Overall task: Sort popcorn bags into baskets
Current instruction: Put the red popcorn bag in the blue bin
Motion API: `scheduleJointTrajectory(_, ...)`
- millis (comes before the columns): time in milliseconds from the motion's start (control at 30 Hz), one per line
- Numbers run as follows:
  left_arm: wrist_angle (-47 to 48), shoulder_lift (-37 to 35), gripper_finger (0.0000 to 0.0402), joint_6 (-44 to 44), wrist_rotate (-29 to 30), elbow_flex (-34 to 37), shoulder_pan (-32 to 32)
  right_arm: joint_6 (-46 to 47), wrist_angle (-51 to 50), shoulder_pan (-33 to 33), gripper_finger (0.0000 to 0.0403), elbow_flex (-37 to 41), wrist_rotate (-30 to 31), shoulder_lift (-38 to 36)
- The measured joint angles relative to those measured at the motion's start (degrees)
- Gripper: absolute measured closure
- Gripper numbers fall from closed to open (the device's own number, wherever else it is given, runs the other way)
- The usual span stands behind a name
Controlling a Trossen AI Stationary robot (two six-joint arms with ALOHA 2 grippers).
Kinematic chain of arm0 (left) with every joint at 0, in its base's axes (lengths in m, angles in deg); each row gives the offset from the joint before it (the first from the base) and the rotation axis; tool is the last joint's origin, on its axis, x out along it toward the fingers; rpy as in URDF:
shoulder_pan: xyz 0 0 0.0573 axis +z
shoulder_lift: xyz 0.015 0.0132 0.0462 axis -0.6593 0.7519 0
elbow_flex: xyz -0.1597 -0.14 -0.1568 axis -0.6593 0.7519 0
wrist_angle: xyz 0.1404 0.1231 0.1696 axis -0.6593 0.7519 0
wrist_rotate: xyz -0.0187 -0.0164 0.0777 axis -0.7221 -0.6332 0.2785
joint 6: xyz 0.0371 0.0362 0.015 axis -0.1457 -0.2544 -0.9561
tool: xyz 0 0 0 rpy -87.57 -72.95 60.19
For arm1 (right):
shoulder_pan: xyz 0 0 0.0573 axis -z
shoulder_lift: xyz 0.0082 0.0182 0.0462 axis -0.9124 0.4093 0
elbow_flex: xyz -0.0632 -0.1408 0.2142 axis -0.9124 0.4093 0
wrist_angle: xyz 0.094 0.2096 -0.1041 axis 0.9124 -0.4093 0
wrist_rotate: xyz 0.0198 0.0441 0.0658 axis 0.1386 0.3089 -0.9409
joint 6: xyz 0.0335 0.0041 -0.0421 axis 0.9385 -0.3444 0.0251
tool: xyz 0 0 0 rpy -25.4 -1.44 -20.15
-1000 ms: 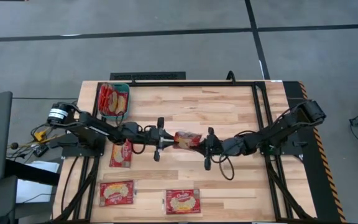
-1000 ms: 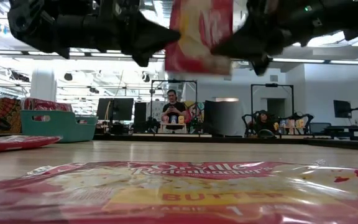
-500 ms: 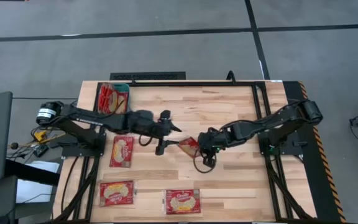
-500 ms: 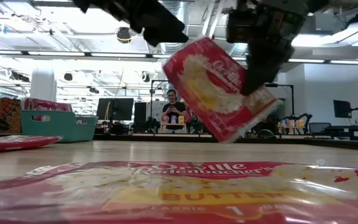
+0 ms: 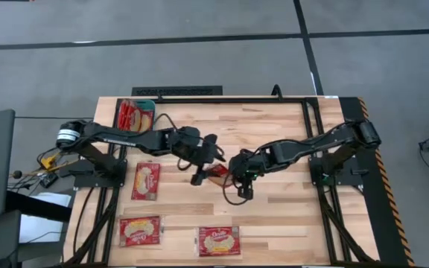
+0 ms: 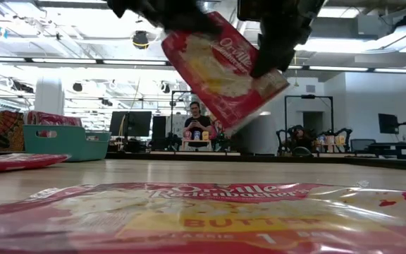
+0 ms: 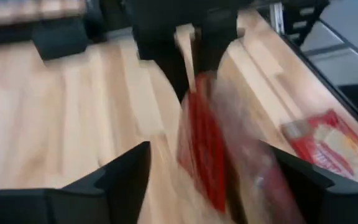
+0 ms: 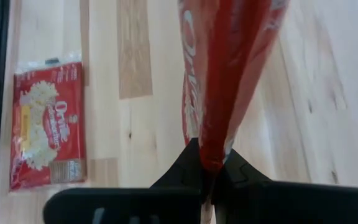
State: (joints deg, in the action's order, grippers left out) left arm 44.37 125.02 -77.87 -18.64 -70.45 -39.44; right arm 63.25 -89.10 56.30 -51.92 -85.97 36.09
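Observation:
One red popcorn bag (image 6: 220, 67) hangs tilted above the middle of the table, with my right gripper (image 8: 209, 158) shut on it. My left gripper (image 7: 204, 149) stands open. Its two fingers are on either side of the same bag (image 7: 207, 143), apart from it. In the high view my left gripper (image 5: 205, 156) and my right gripper (image 5: 237, 170) face each other across the bag (image 5: 218, 173). The teal basket (image 5: 149, 112) stands at the far left corner and holds red bags on edge. My right gripper pinches one edge of the bag (image 8: 211, 146) between its two fingers. In the low view the fingers (image 6: 273, 49) come down at a slant onto the bag's upper right side. The bag is clear of the table, and its free end slants down toward my left gripper.
Three more popcorn bags lie flat on the table: one at the left (image 5: 146, 181), one at the near left (image 5: 140, 231) and one at the near middle (image 5: 218, 240). A black frame rail (image 5: 229, 99) runs along the far edge. A person (image 6: 196, 127) sits far behind the table.
My left gripper has opened and let go of the bag, and has gone a little toward the far and right edges. My right gripper has stayed nearly in place with the bag. The bag has tipped from held between both grippers to hanging tilted from my right gripper alone.

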Motion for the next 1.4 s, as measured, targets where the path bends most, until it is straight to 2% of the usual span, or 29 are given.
scheduleJointTrajectory(133,-1.29,1.71,0.0188,2.00,-2.85,0.03,1.25,-0.61,-0.54,0.01,0.0386,-0.22,0.11,-0.02)
scheduleJointTrajectory(200,-2.11,1.64,0.0238,2.20,-4.37,0.13,1.72,-0.61,-1.31,0.03,0.0386,-0.28,0.17,0.00)
scheduleJointTrajectory(333,-1.82,0.90,0.0369,0.90,-4.66,0.06,2.74,-0.74,-2.53,0.64,0.0386,-0.17,0.54,0.02)
scheduleJointTrajectory(367,-1.90,0.88,0.0380,0.68,-4.75,0.06,3.09,-1.11,-2.69,0.87,0.0384,-0.17,0.56,-0.07)
scheduleJointTrajectory(533,-0.07,0.47,0.0388,-2.02,-3.18,0.06,4.50,-2.15,-2.18,2.46,0.0350,-0.06,4.26,0.00)
scheduleJointTrajectory(667,0.46,-0.71,0.0389,-3.45,2.67,0.59,5.04,-1.86,-1.19,3.39,0.0307,-0.09,12.96,-0.37)
scheduleJointTrajectory(767,-0.03,-3.41,0.0389,-5.47,6.99,2.40,5.39,-2.30,-1.21,3.36,0.0259,-0.06,19.97,-0.61)
scheduleJointTrajectory(933,-5.42,-11.48,0.0389,-4.68,8.55,11.17,7.50,-3.80,6.41,4.30,0.0167,6.00,28.70,-3.08)
scheduleJointTrajectory(1000,-12.04,-15.92,0.0389,-2.93,9.05,17.08,8.87,-4.88,15.13,5.81,0.0143,10.66,30.12,-4.15)
scheduleJointTrajectory(1067,-21.13,-20.13,0.0389,-0.92,9.22,23.80,10.12,-6.33,25.03,7.72,0.0132,16.09,28.79,-5.55)
scheduleJointTrajectory(1100,-27.03,-21.84,0.0389,0.12,9.56,27.31,10.67,-7.20,31.72,8.72,0.0130,18.97,26.12,-6.15)
scheduleJointTrajectory(1267,-52.14,-26.32,0.0389,5.46,9.36,42.22,12.34,-8.96,68.81,14.60,0.0129,29.25,7.08,-4.83)
scheduleJointTrajectory(1333,-59.06,-25.91,0.0389,6.62,9.30,45.13,12.39,-8.92,75.19,16.73,0.0129,30.14,1.27,-3.31)
scheduleJointTrajectory(1400,-62.08,-25.79,0.0389,7.34,9.33,47.03,12.39,-8.59,79.21,18.15,0.0129,29.60,-2.30,-1.63)
